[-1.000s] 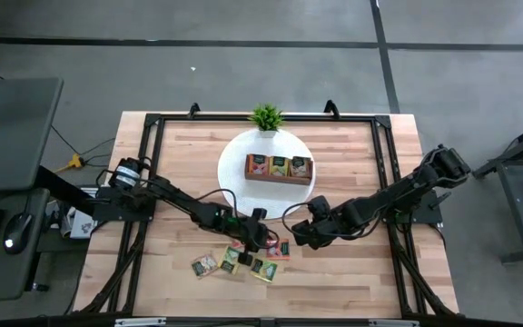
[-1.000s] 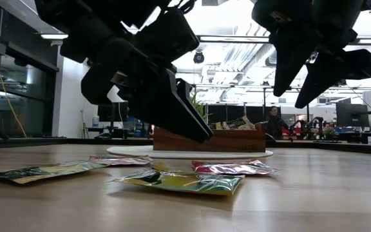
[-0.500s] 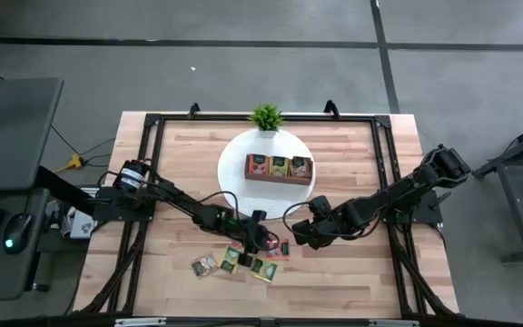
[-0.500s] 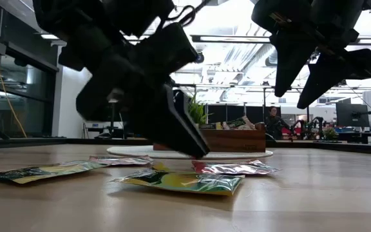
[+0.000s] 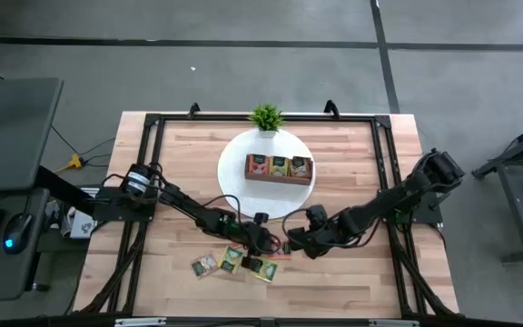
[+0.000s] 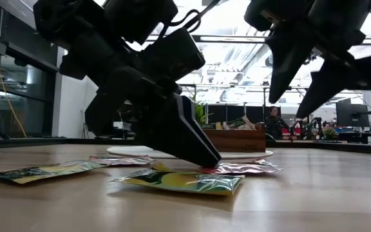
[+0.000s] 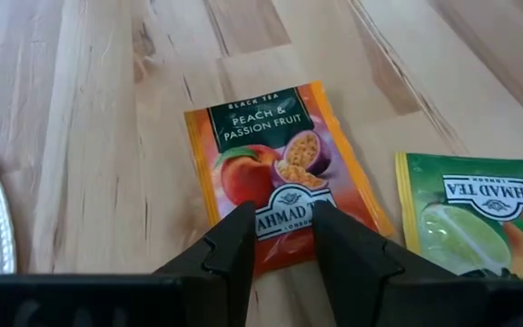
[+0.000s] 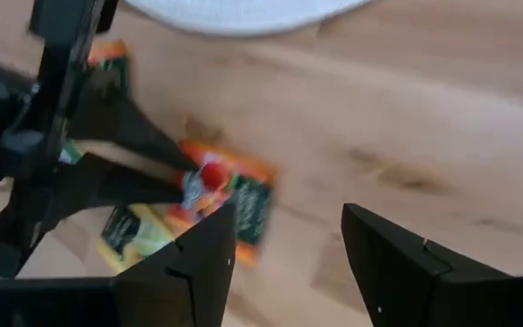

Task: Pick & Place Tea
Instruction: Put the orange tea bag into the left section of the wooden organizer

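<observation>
Left gripper point(image 7: 280, 238) low in the middle of the frame, fingers a little apart over the orange peach tea sachet point(image 7: 275, 173) lying flat on the table point(image 7: 98, 136), lime sachet point(image 7: 466, 213) just beside, right gripper point(image 8: 289, 241) open nearby above.

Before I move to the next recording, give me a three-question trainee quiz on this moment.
1. True or false: the left end effector is down at the orange peach and passion fruit sachet.
2. What does the wooden tray stand on? A) bare table B) round white mat C) green sachet
3. Fill in: the right end effector has its fingers ____.

Key: 1 true; 2 B, the round white mat; 3 open.
</observation>
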Robot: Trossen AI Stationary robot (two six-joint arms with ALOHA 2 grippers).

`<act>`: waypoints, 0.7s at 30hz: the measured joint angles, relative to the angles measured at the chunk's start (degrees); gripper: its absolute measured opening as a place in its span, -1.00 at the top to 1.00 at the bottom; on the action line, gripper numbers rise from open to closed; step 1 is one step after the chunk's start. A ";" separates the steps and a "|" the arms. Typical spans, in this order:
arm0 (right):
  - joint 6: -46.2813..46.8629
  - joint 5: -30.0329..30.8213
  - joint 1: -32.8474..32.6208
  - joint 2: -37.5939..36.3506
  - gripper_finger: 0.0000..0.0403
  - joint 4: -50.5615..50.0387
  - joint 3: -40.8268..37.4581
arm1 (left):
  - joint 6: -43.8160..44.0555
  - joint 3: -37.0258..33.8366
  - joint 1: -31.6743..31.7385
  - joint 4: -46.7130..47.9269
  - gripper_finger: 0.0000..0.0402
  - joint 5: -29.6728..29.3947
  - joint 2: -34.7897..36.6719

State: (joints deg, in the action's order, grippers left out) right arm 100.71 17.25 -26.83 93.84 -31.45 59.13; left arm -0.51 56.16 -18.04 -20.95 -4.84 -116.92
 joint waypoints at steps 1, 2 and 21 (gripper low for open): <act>0.40 -0.60 -0.02 0.97 0.02 1.69 0.00 | 0.48 0.00 -0.02 0.02 0.45 -0.10 -0.38; 0.96 -1.39 -0.02 2.05 0.02 3.22 0.00 | 0.79 0.00 0.00 0.08 0.45 -0.27 -0.71; 4.08 -4.08 -0.22 12.84 0.02 16.53 0.06 | 0.83 -0.17 0.02 -0.37 0.45 -0.41 -1.03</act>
State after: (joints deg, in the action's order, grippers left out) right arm 104.79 13.17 -27.05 106.68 -14.92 59.20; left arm 0.32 55.99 -18.02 -21.32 -5.26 -117.95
